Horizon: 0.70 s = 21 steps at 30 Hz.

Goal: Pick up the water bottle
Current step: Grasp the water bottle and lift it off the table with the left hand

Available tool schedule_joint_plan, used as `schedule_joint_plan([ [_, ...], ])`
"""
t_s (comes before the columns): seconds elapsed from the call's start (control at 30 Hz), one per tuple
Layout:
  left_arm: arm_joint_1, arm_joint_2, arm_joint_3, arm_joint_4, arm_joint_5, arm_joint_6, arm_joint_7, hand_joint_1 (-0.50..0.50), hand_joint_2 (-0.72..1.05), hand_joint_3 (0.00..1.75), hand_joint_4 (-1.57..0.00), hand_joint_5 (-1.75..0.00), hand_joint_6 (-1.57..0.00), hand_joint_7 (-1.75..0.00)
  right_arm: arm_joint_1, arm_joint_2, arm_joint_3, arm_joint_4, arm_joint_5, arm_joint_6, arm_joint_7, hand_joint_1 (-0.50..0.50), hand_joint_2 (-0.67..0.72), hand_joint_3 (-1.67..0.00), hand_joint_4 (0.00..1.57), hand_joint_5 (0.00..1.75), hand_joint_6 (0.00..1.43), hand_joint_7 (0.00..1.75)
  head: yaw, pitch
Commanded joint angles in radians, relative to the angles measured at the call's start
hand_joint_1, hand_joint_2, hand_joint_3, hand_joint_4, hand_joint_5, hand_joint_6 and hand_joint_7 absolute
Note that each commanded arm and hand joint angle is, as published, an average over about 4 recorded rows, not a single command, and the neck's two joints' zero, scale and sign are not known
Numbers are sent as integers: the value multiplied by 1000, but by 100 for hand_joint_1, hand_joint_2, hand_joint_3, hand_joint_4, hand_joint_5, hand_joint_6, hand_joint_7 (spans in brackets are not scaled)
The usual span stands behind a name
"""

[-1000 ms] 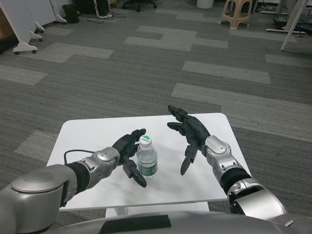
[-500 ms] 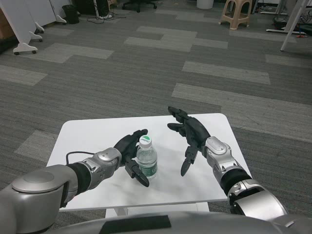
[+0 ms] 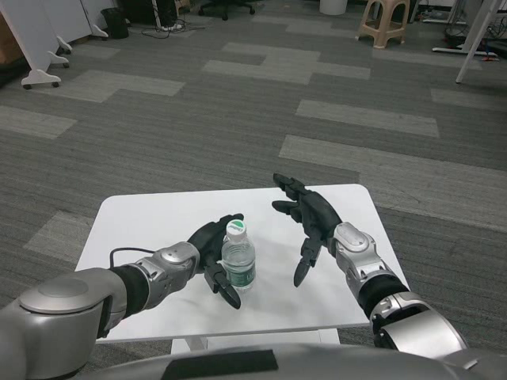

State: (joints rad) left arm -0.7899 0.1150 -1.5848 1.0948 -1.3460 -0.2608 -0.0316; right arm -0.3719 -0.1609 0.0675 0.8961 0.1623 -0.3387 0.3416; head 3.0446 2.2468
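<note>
**Closing on the bottle**

While the left hand (image 3: 207,257) cups the upright water bottle (image 3: 238,261) at table (image 3: 142,218) centre, fingers open, not clamped, stay beside the cap. Right hand (image 3: 310,220) waits spread at 3 o'clock.

Room/bkgd: open office floor w/ white tabletop (image 3: 142,218) in foreground.

Floor: grey carpet tiles (image 3: 238,127), dark ribbed w/ lighter rect. patches in staggered rows. Top L: white partition panels on castor feet (image 3: 40,39), black bin (image 3: 116,20), cables on floor (image 3: 162,30). Top ctr: office chair base (image 3: 226,8). Top R: beige plastic stool (image 3: 384,22), white angled frame leg (image 3: 479,36). Light even, no strong shadows.
</note>
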Motion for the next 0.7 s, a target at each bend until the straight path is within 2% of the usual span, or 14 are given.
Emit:
schedule_joint_plan([
  [0.03, -24, 1, -12, 2, -1, 8, -6, 50, -6, 15, 0, -18, 0, 0, 9, 1, -3, -15, 5, -8, 2, -25, 72, -8, 0, 58, 0, 0, -2, 1],
  [0.07, -24, 1, -13, 2, 0, 8, -6, 50, 10, 15, 0, -21, 0, 0, 10, 1, -3, -15, 5, -8, 2, -25, 72, -8, 0, 58, 0, 0, -3, 1],
  [0.17, -25, 0, -15, 4, 3, 10, -7, 50, 34, 13, 0, -21, 0, 0, 12, 1, -3, -16, 5, -8, 2, -25, 72, -8, 0, 58, 0, 0, -3, 2],
  [0.33, -26, 0, -18, 7, 8, 18, -7, 50, 49, 9, 0, -21, 0, 0, 13, 1, -3, -16, 5, -8, 2, -24, 72, -8, 0, 58, 0, 0, -2, 2],
  [0.5, -26, -1, -18, 8, 10, 26, -8, 50, 63, 17, 0, -21, 0, 0, 16, 1, -3, -16, 5, -8, 2, -25, 72, -8, 0, 58, 0, 0, -3, 2],
  [0.7, -27, -1, -18, 8, 10, 32, -13, 50, 69, 11, 0, -21, 0, 0, 16, 3, -3, -16, 5, -8, 2, -25, 72, -8, 0, 58, 0, 0, 0, 2],
])
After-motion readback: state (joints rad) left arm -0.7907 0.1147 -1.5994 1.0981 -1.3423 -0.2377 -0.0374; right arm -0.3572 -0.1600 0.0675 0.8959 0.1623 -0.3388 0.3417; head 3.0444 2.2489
